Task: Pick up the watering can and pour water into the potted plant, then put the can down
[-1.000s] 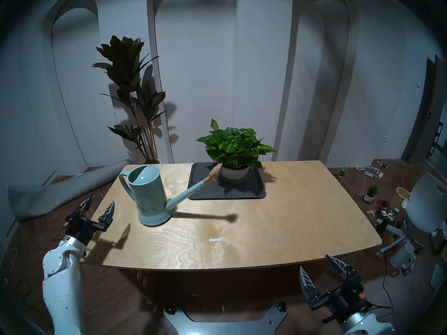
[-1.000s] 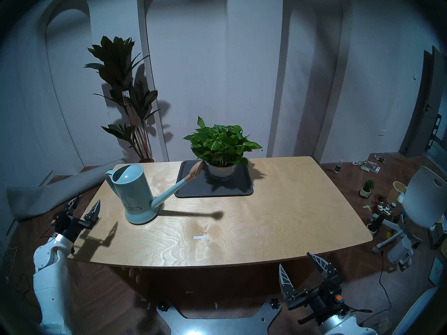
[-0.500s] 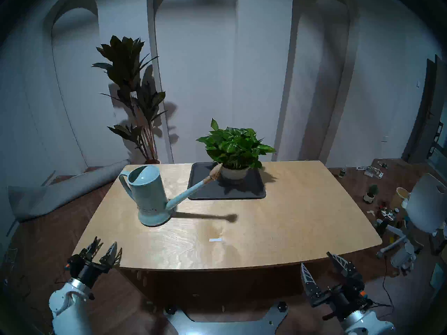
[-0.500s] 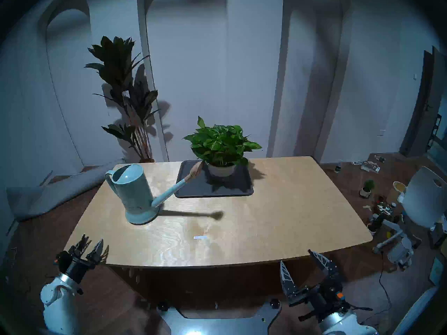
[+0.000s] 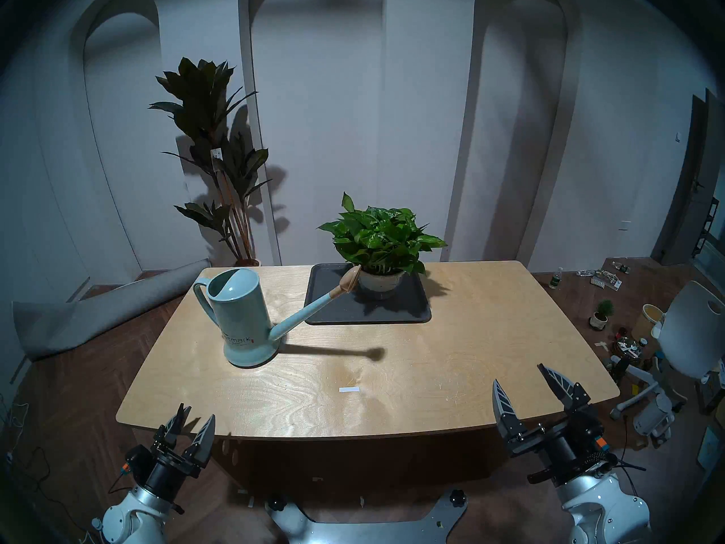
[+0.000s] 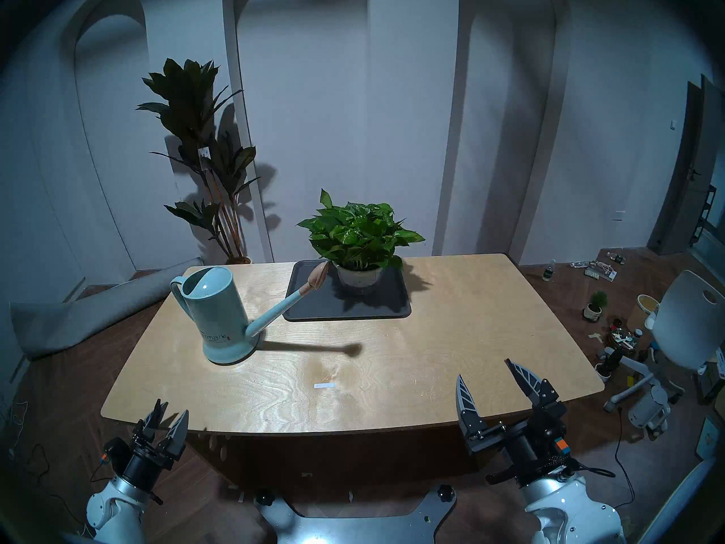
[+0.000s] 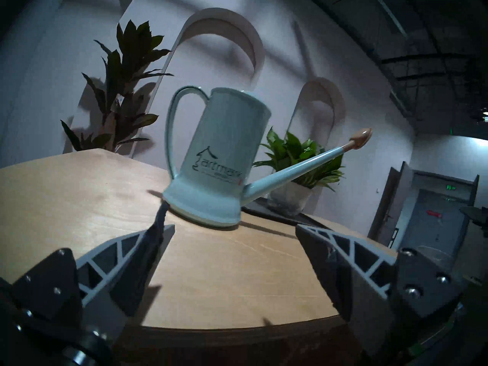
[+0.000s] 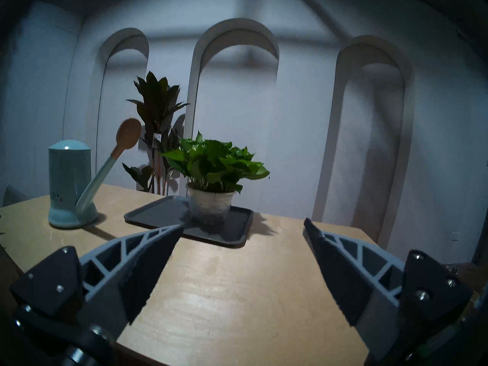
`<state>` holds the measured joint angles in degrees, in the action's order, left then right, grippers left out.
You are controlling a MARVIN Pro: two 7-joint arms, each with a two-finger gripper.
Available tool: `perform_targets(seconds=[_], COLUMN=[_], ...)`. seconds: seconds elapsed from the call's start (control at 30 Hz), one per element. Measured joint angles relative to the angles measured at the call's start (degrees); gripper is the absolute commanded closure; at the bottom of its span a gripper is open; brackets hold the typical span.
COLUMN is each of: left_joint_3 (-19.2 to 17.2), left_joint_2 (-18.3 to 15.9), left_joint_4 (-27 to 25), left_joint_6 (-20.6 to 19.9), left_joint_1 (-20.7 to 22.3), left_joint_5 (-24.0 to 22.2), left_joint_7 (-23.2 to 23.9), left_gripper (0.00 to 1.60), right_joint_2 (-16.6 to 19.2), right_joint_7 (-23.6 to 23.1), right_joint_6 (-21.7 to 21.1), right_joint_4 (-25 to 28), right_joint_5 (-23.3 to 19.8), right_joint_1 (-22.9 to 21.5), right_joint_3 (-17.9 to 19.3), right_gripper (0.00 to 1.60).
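**Clearance and obstructions around both tools**

Left tool: fingers apart, empty, at the near left edge of the counter. Ahead of it bare wood runs to the watering can, which stands upright directly forward. Handle loop faces to its left; open air around the loop. The spout reaches to the right over bare wood, its rose short of the dark tray and the potted plant, barring a straight pass there.

Right tool: fingers wide apart, over the near right corner. Ahead lies bare counter up to the tray; a small white strip lies flat to its left.
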<state>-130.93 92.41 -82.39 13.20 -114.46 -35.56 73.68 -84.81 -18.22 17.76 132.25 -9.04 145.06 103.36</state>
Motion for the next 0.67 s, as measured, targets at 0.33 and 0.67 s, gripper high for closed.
perform_targets(seconds=[0.33, 0.67], left_joint_3=[-1.6, 4.0], left_joint_2=[2.4, 5.7], left_joint_4=[-6.8, -15.1], left_joint_6=[6.0, 11.3], left_joint_1=[1.5, 0.8], left_joint_5=[-6.8, -9.7], left_joint_7=[5.4, 7.5], left_gripper=[0.0, 0.0], right_joint_2=[0.8, 0.8], right_joint_7=[-0.3, -0.5], right_joint_6=[-1.5, -6.3], right_joint_4=[0.6, 0.5], right_joint_5=[0.0, 0.9], right_joint_1=[-3.1, -8.2], right_joint_3=[-4.1, -11.1], right_gripper=[0.0, 0.0])
